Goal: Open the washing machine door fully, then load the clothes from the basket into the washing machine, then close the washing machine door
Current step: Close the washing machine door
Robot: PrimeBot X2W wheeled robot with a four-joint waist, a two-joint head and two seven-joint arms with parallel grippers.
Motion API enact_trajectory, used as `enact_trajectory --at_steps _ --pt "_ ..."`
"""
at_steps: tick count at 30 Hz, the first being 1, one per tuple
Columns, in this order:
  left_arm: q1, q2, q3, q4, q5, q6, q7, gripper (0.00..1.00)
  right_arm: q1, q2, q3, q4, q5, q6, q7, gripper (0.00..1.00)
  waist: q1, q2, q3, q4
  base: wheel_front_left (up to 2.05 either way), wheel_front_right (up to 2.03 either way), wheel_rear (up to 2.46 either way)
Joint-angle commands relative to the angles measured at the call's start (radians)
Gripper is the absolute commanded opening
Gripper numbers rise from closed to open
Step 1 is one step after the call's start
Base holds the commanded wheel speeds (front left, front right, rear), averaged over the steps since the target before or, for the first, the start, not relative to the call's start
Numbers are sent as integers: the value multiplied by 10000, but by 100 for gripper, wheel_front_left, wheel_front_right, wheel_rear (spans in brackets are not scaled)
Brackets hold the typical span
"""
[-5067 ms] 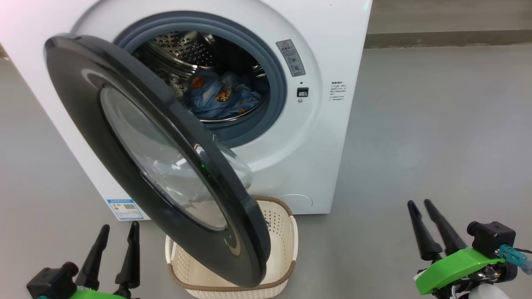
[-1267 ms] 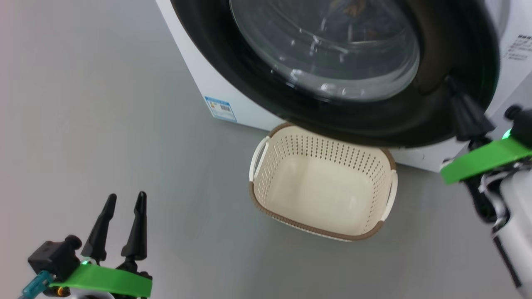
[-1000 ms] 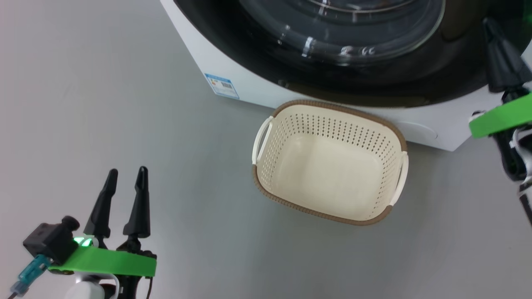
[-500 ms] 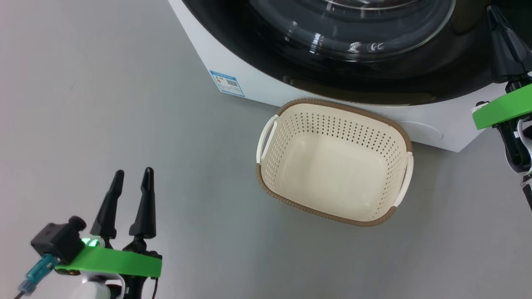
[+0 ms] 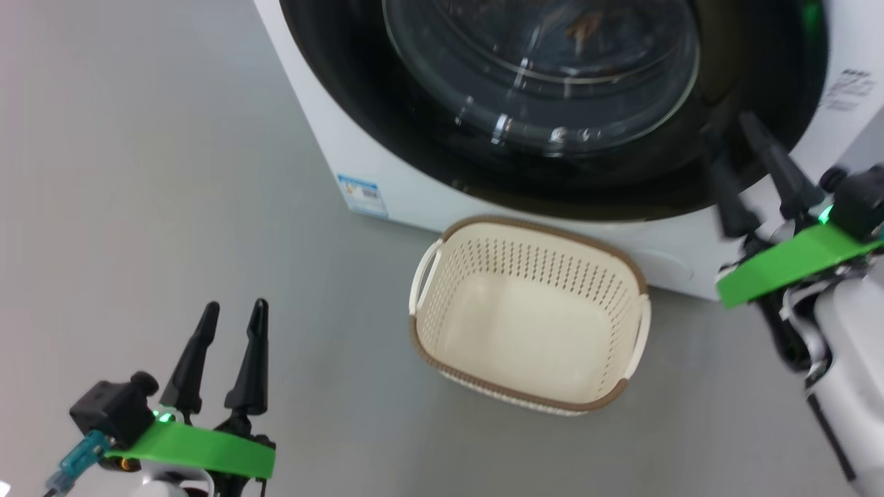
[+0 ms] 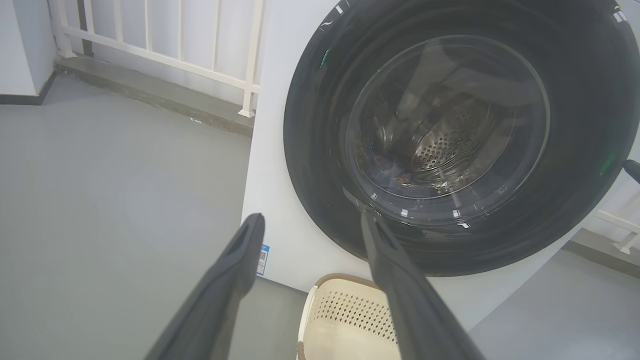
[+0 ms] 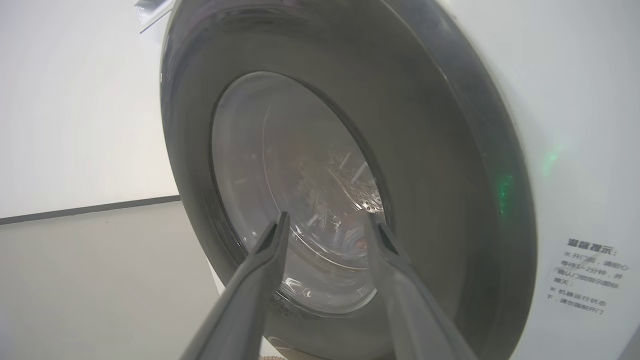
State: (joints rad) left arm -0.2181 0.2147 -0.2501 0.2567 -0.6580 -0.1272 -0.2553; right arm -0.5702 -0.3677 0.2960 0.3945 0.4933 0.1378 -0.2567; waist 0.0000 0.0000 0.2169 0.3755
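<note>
The washing machine door (image 5: 373,103) lies against the front of the washing machine (image 5: 387,186), its black rim and glass window facing me. Through the glass, the clothes (image 6: 387,170) show dimly as blue fabric in the drum. The basket (image 5: 442,276) stands empty on the floor below the door. My right gripper (image 5: 728,138) is open, its fingers just off the door's lower right rim with nothing between them. The right wrist view looks past the right gripper (image 7: 328,220) at the door (image 7: 425,150). My left gripper (image 5: 233,307) is open and empty over the floor at the lower left.
Grey floor (image 5: 138,172) spreads left of the machine. A small blue label (image 5: 359,195) sits low on the machine's front. A white railing on a low kerb (image 6: 150,40) runs behind the machine in the left wrist view.
My right gripper's fingers have parted and drawn back from the door's right rim, where they were pressed together. The head camera has shifted. The left gripper stays open.
</note>
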Motion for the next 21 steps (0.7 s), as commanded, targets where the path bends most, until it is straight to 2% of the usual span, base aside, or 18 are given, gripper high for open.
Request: enact_trajectory --at_steps 1,10,21 --pt "59 382 322 -153 3 -35 -65 100 261 -2 162 -349 15 -71 -51 100 0 0 -661 -381 0 0 0" --pt "587 518 294 -60 52 -35 -65 100 1785 361 380 -1190 261 -71 -51 100 0 0 -1924 -1378 0 0 0" --pt "918 320 534 -281 359 -35 -65 100 3150 506 -85 -1823 204 -71 -51 100 0 0 -2478 -2724 0 0 0"
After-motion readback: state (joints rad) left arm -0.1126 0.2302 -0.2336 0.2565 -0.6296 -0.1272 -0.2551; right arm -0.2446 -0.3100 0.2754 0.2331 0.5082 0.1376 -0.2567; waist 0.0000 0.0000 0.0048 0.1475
